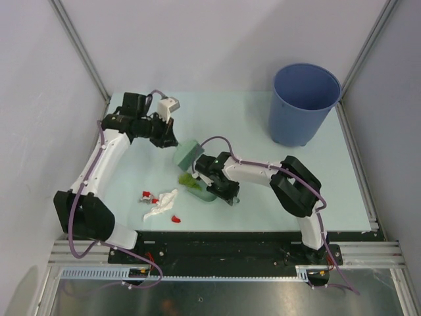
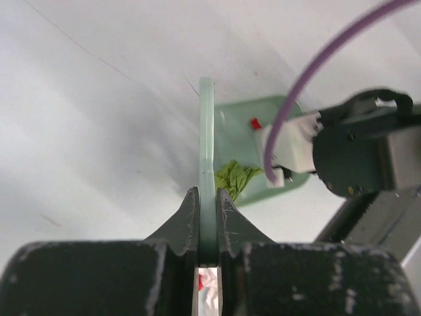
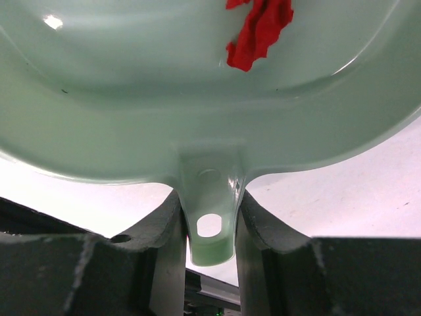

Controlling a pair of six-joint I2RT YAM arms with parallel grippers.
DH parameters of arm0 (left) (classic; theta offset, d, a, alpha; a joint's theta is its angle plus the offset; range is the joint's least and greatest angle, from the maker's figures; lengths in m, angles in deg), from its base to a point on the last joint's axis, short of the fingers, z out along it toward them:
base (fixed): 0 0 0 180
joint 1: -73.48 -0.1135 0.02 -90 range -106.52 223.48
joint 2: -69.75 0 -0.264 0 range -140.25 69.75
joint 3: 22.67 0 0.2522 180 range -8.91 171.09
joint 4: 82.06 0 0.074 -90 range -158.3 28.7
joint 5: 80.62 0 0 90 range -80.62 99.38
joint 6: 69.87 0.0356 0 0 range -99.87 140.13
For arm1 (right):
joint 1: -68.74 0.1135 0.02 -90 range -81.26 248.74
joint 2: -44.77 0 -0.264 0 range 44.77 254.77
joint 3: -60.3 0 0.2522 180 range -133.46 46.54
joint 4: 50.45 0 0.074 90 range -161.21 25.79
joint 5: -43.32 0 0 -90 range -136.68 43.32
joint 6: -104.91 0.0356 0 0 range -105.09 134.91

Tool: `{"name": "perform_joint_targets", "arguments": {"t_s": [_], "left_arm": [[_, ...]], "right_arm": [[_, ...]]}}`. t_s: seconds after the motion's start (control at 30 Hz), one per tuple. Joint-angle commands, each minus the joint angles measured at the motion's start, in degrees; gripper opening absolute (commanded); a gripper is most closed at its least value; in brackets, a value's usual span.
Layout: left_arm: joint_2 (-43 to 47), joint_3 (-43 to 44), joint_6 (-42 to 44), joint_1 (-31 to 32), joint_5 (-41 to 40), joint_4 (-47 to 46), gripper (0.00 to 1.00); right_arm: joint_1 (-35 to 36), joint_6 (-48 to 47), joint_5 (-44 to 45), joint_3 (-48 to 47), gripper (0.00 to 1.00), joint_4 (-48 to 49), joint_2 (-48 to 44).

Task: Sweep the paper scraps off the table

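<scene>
My left gripper (image 1: 168,137) is shut on the handle of the pale green brush (image 1: 187,155), which shows edge-on between its fingers in the left wrist view (image 2: 207,131). My right gripper (image 1: 218,184) is shut on the handle tab (image 3: 210,217) of the pale green dustpan (image 1: 200,191). A green scrap (image 1: 187,178) lies at the dustpan's mouth, just under the brush head. A red scrap (image 3: 260,29) lies inside the pan. On the table (image 1: 263,204) to the left lie a white crumple (image 1: 161,204) and red pieces (image 1: 146,195). No dark blue wads are in view.
A tall blue bin (image 1: 302,102) stands at the table's back right. A black and metal rail (image 1: 217,247) runs along the near edge. Grey walls close in the left, back and right sides.
</scene>
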Motion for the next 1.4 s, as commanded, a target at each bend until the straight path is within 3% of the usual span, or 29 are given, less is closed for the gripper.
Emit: {"name": "perform_joint_targets", "arguments": {"t_s": [0.0,0.17,0.33,0.63,0.77,0.87,1.1,1.2,1.37], "left_arm": [[2.3,6.0,-0.1,-0.8,-3.1,-0.2,0.00],[4.9,6.0,0.9,-2.4,-7.2,-0.2,0.00],[7.0,3.4,1.9,-4.4,-6.0,-0.2,0.00],[-0.9,3.0,-0.7,-7.3,-21.0,-0.9,0.00],[-5.1,-0.2,-1.0,-6.8,-15.4,-0.9,0.00],[-6.1,-2.9,0.2,-5.2,-6.2,-1.0,0.00],[0.0,-3.7,1.8,-2.1,11.3,1.9,0.00],[3.4,-3.7,3.2,-1.1,12.7,3.1,0.00],[6.1,-0.4,1.8,-1.5,5.3,3.3,0.00]], "right_arm": [[1.5,1.0,-0.5,1.2,0.00,-0.2,-1.7],[1.4,1.2,-1.0,1.6,0.00,0.7,-2.4],[1.0,1.0,-1.2,1.2,0.00,1.5,-2.3],[1.5,3.6,2.8,-1.6,0.00,-6.4,0.7],[2.0,3.9,4.0,-5.0,0.00,-8.3,3.1],[2.0,3.5,3.2,-9.1,0.00,-8.9,5.6],[0.1,2.2,0.4,-15.5,0.00,-6.7,10.5],[-0.7,2.7,-2.6,-14.2,0.00,-3.2,8.5],[-1.2,2.0,-6.9,-9.3,0.00,1.4,2.5]]}}
